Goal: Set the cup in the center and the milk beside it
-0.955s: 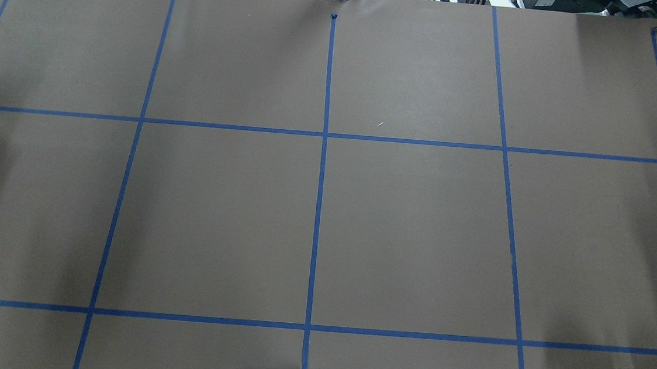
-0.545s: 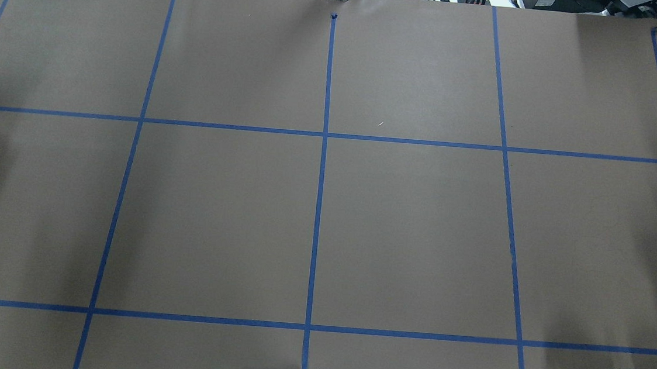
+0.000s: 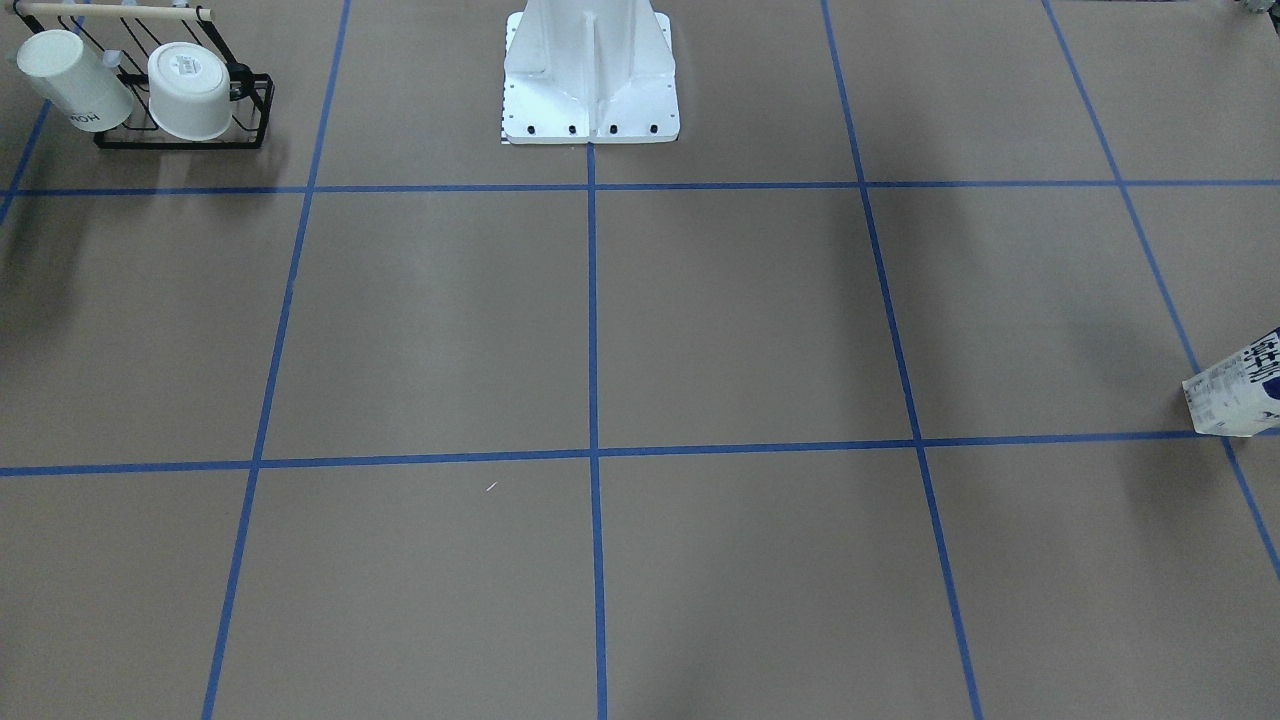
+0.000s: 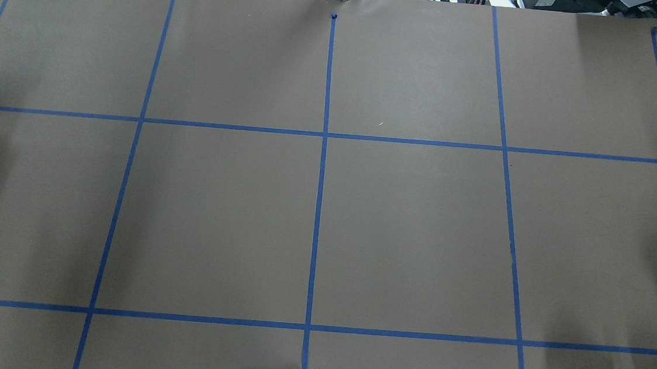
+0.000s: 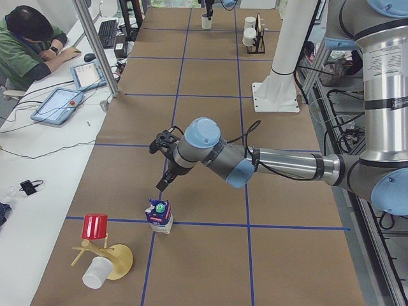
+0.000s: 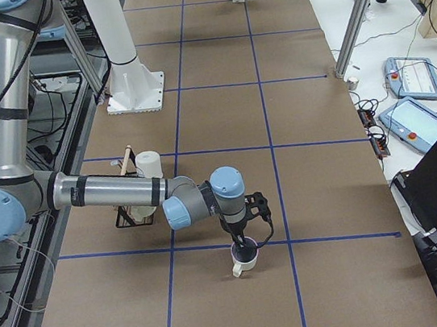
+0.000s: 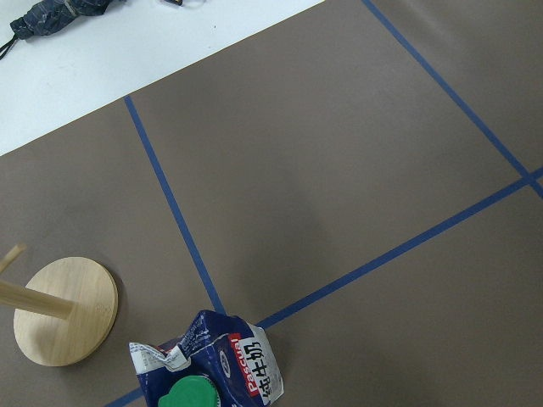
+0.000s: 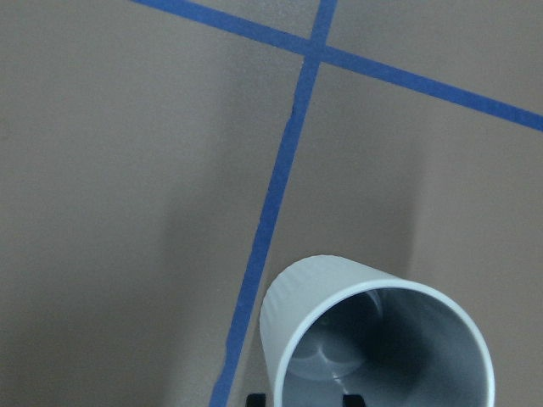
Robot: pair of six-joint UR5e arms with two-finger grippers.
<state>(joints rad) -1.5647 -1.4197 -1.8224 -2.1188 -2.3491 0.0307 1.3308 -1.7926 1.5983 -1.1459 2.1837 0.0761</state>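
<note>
The milk (image 5: 159, 215) stands upright near the table's left end, its green cap up; it also shows at the frame edges in the front view (image 3: 1235, 395) and the left wrist view (image 7: 212, 365). My left gripper (image 5: 160, 186) hangs just above it, apart from it; I cannot tell if it is open. The cup (image 6: 244, 257) stands upright near the right end, its dark grey inside showing in the right wrist view (image 8: 382, 339). My right gripper (image 6: 243, 243) is at its rim; I cannot tell its state. The center (image 4: 316, 230) holds nothing.
A black wire rack (image 3: 245, 100) with two other white cups stands by the right arm's side. A wooden mug tree (image 5: 118, 261) with a red cup (image 5: 95, 226) stands beyond the milk. The white robot base (image 3: 590, 80) is at the table's edge. An operator (image 5: 29, 38) sits alongside.
</note>
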